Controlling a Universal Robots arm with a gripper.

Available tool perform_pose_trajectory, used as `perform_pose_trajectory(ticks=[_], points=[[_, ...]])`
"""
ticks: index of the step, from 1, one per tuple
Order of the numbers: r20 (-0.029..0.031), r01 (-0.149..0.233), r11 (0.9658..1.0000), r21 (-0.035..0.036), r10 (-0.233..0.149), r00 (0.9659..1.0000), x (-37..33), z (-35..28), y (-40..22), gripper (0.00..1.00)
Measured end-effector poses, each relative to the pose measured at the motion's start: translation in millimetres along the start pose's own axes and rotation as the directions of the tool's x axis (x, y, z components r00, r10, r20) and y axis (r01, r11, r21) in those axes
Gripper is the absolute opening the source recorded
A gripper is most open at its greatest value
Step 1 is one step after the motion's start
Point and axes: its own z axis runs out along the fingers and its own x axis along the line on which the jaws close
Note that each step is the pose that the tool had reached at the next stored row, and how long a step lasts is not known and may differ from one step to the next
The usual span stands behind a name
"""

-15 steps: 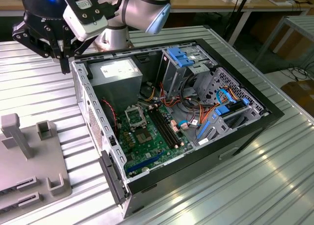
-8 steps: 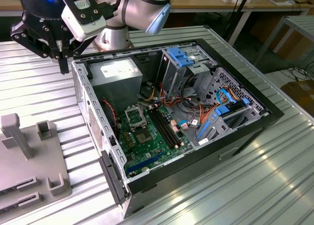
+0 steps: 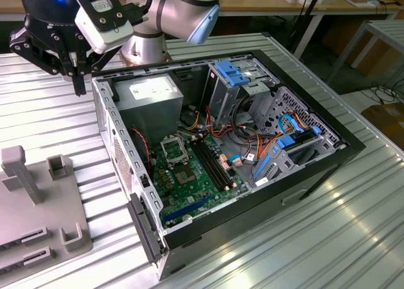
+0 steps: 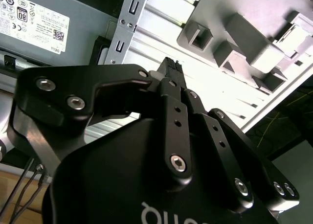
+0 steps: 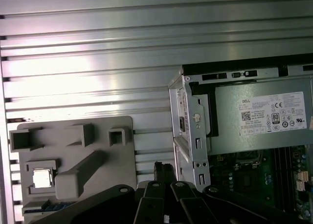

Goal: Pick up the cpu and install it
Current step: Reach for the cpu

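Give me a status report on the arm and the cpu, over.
Gripper shut, empty, over the table beside the case. Cpu in the tray, untouched. No obstacle seen between them.

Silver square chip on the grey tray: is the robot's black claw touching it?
Apart. The first wrist view shows the silver square cpu lying in the grey tray, well clear of the black gripper.
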Motion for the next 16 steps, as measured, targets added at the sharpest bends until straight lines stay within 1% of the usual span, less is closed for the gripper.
perform_pose_trajectory(ticks=[16], points=[[-0.0016, 0.000, 1.0000, 0.0001, 0.000, 1.0000, 6.9, 0.2, -0.5, 0.11]])
